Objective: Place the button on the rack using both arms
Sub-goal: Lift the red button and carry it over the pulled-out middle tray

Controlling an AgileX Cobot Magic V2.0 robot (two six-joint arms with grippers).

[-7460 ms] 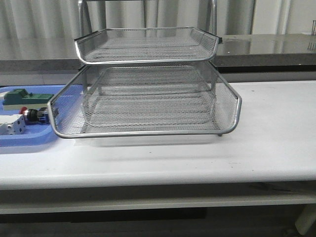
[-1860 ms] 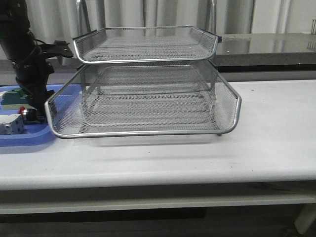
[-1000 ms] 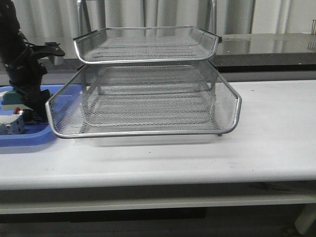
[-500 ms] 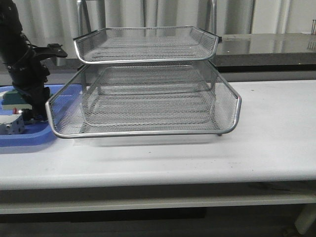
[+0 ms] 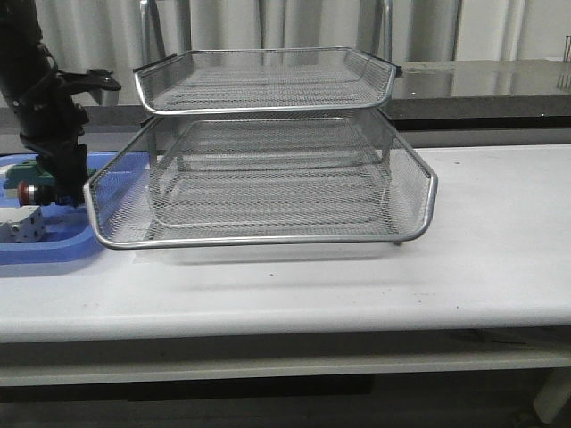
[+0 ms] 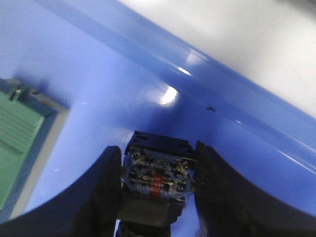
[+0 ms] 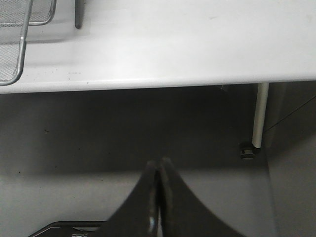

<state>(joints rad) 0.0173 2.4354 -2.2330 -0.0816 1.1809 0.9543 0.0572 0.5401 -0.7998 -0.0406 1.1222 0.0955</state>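
The button hangs just above the blue tray, red cap pointing left, in the grip of my left gripper, which comes down from the black left arm. In the left wrist view the button fills the gap between the two black fingers, and the left gripper is shut on its sides. The silver wire-mesh rack stands mid-table, right of the button, its tiers holding nothing. My right gripper is shut on nothing, higher than the table top and out past the table's front edge, over the floor.
The flat blue tray lies left of the rack with a white-grey block and a green block in it. A rack corner and a white table leg show in the right wrist view.
The left gripper came down into the blue tray, shut on the button, and has now raised it slightly off the tray floor. The rack has not moved.
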